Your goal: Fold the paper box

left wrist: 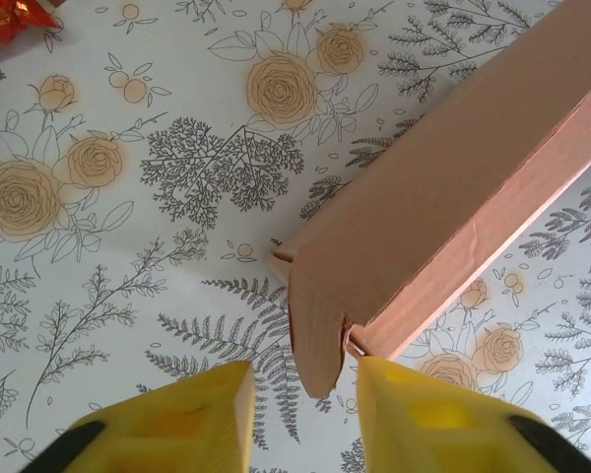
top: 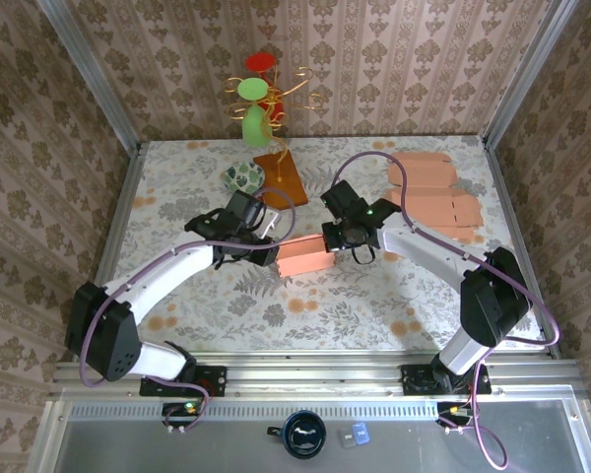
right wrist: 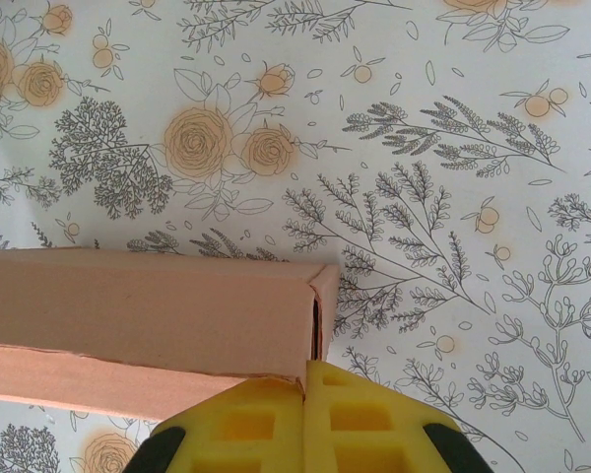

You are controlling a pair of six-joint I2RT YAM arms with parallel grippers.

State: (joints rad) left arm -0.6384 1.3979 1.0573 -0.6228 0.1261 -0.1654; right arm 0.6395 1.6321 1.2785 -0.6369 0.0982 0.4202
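The salmon paper box [top: 303, 256] lies mid-table between both arms, partly folded into a long tube. My left gripper [top: 269, 243] is at its left end. In the left wrist view the box [left wrist: 443, 197] runs up to the right, and its rounded end flap [left wrist: 320, 340] hangs down between my yellow fingers [left wrist: 202, 419], which stand apart without touching it; the left gripper [left wrist: 305, 414] is open. My right gripper [top: 341, 239] is at the box's right end. There the box [right wrist: 148, 305] shows its open end, and the right gripper [right wrist: 305, 399] is shut, pinching the near corner edge.
Flat salmon box blanks [top: 435, 192] lie at the back right. A wire stand with green and red pieces [top: 259, 94], a brown board [top: 282, 175] and a patterned dish [top: 244, 177] sit at the back centre. A dark mug [top: 302, 435] stands below the table's near rail.
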